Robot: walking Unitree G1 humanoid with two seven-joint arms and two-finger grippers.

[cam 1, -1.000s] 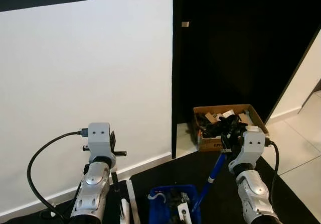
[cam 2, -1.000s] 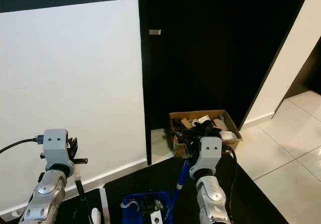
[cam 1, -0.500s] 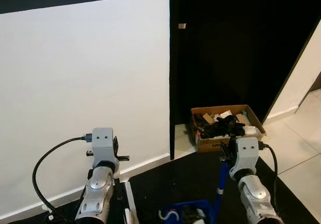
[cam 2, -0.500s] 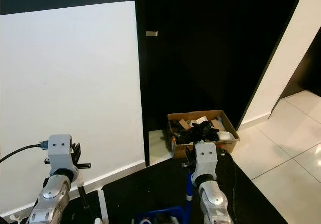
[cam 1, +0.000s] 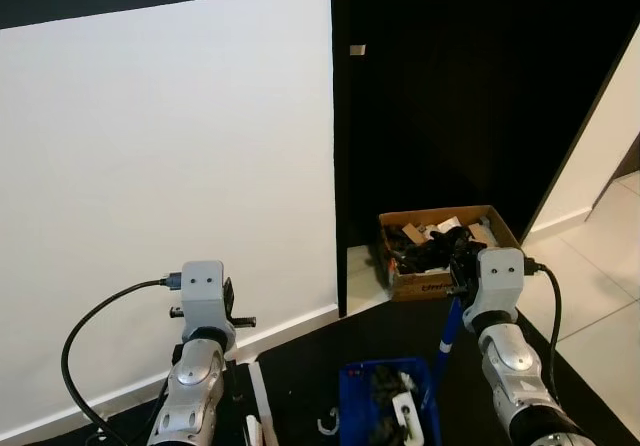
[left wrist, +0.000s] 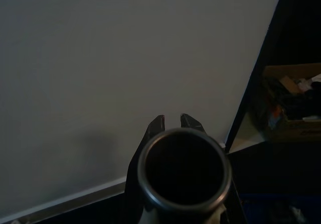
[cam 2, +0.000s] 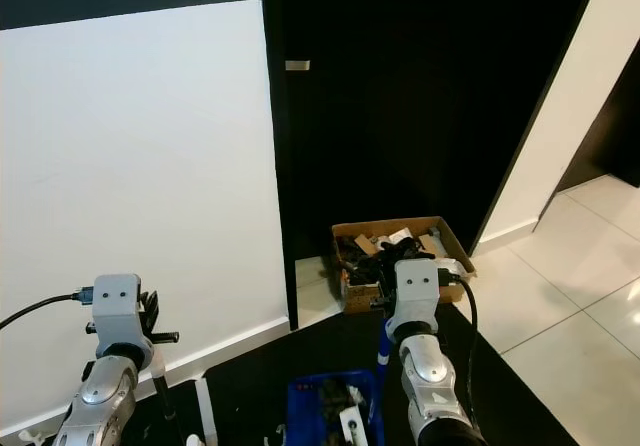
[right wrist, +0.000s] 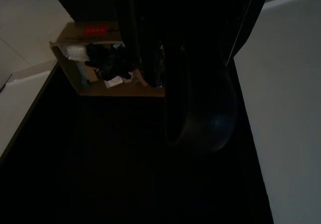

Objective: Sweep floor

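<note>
- Beside the right gripper (cam 1: 462, 288), a blue handle (cam 1: 447, 338) runs down from its fingers to a blue dustpan (cam 1: 388, 412) on the dark floor (cam 1: 330, 351); whether the fingers are clamped on it, I cannot tell.
- Left gripper (left wrist: 172, 122): fingers close around a dark tube (left wrist: 182, 170), likely the broom handle.
- Cardboard box (cam 1: 440, 250) lies beyond the right fingers.
- Step, as judged: sweeping under way, litter already in the dustpan. Next: go on sweeping litter into the dustpan.
</note>
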